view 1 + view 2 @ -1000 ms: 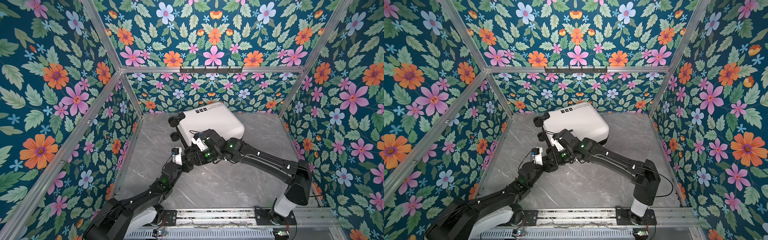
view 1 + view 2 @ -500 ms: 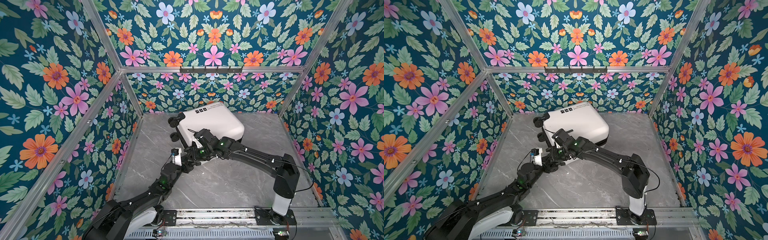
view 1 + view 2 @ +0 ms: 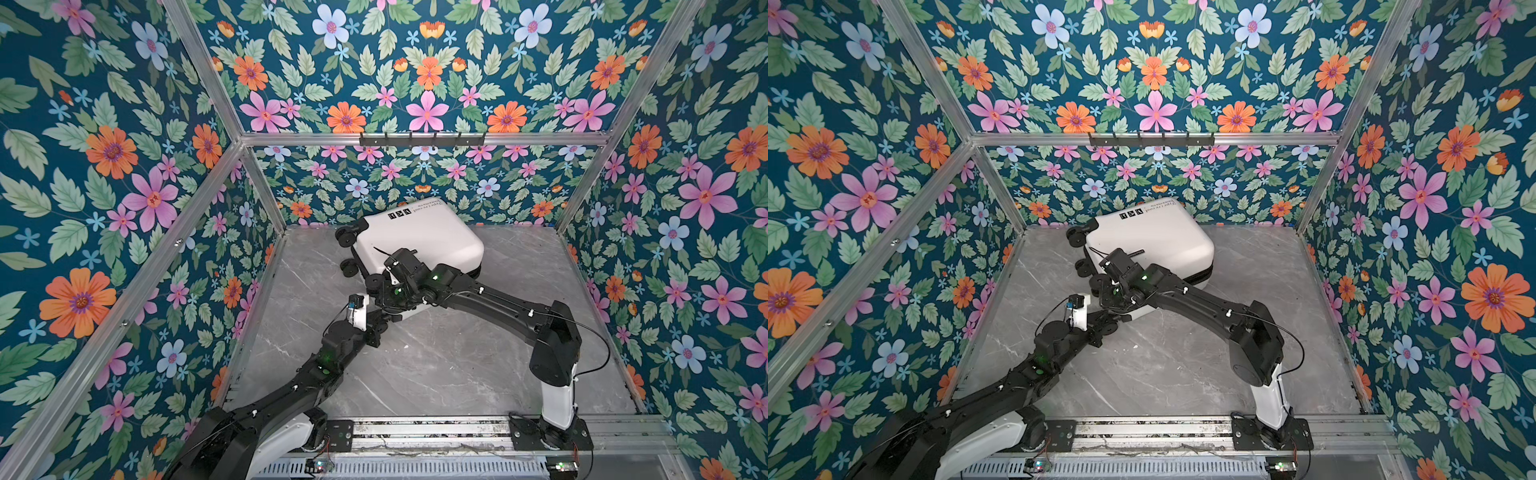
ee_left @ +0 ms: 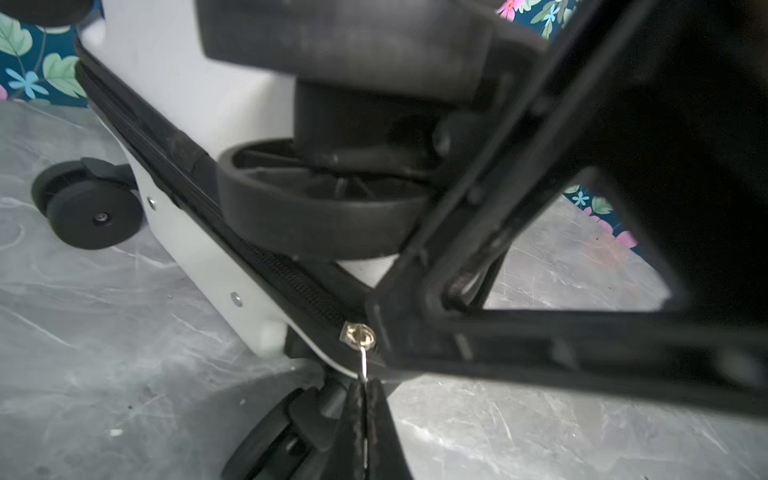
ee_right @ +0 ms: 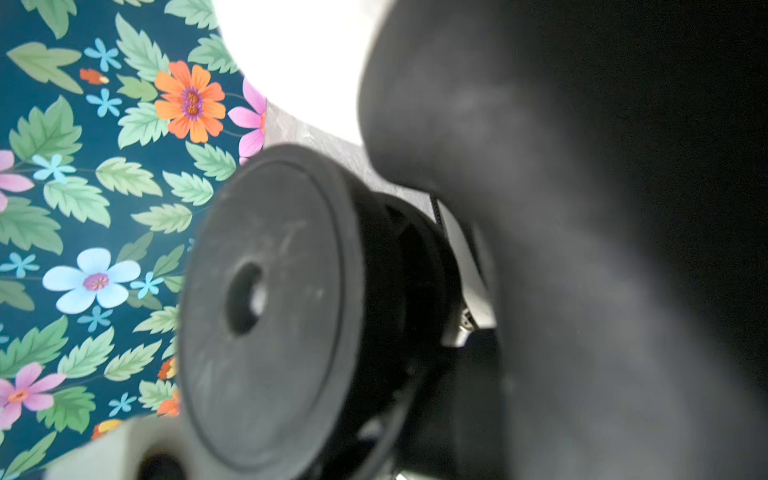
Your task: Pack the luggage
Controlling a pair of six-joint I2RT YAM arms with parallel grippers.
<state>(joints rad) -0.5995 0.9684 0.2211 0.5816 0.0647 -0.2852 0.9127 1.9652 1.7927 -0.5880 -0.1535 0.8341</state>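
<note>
Luggage (image 3: pixel 424 241) lies flat and closed on the grey table (image 3: pixel 436 365). Its black wheels are turned toward the left arm's side and its far edge is near the floral back wall (image 3: pixel 415 183). Both hands meet at its nearest wheeled corner.

Left hand (image 4: pixel 365 415): fingertips pressed together, clamped on the thin metal zipper pull (image 4: pixel 363 361). The pull runs straight ahead from the fingertips to the brass-coloured slider (image 4: pixel 358 334). That slider sits on the black zipper (image 4: pixel 174 153) at the corner of the white shell. Just beyond the slider, 1 wheel (image 4: pixel 324 208) juts from the corner (rim toward the camera). A far wheel (image 4: pixel 89 212) sits low against the table, well off to one side of this hand.

Right hand (image 3: pixel 388 291): reaches across to the same corner, directly beyond the left hand's fingertips in both top views. In its wrist view the wheel fills the frame just beside 1 blurred black finger (image 5: pixel 582 208). This hand is part open; whether it is gripping the wheel cannot be told.
</note>
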